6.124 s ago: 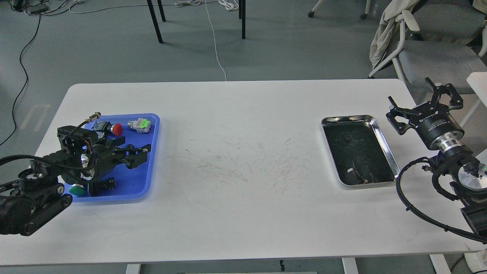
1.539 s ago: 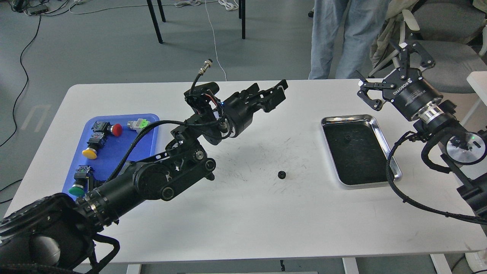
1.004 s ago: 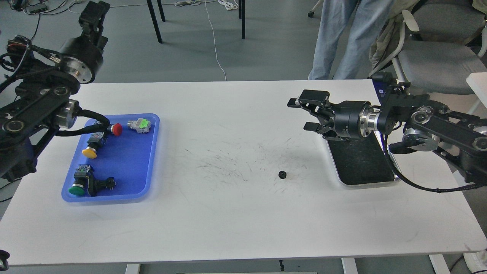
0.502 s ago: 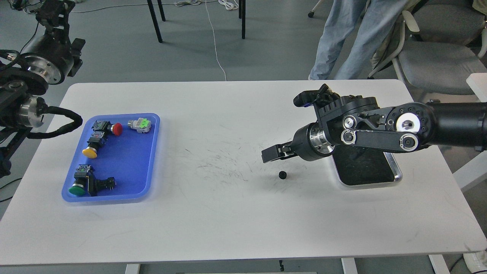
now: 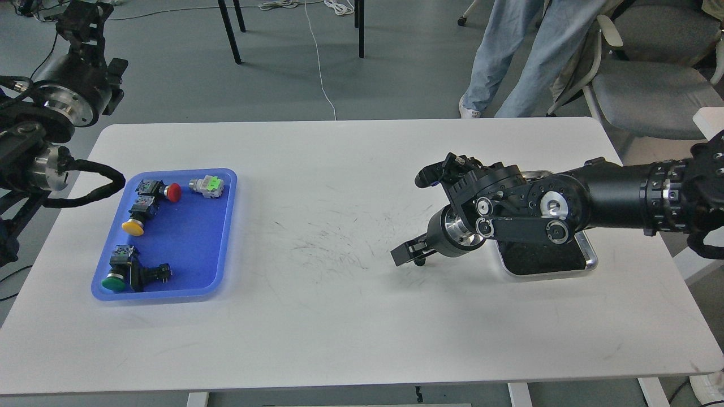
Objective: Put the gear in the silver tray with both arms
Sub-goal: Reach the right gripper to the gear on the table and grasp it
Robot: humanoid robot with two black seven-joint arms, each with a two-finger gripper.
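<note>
Silver tray (image 5: pixel 588 261) mid-right, mostly hidden behind right arm; right gripper (image 5: pixel 411 254) low over table centre-right, fingers dark, can't tell if released or clenched; gear partly visible, just below its tips; left gripper (image 5: pixel 79 17) upper left, state unclear; blue tray (image 5: pixel 186 249) left.

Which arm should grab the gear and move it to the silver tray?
Right. The right gripper is down at the gear, beside the silver tray. The left gripper is raised off beyond the table's far left corner.
</note>
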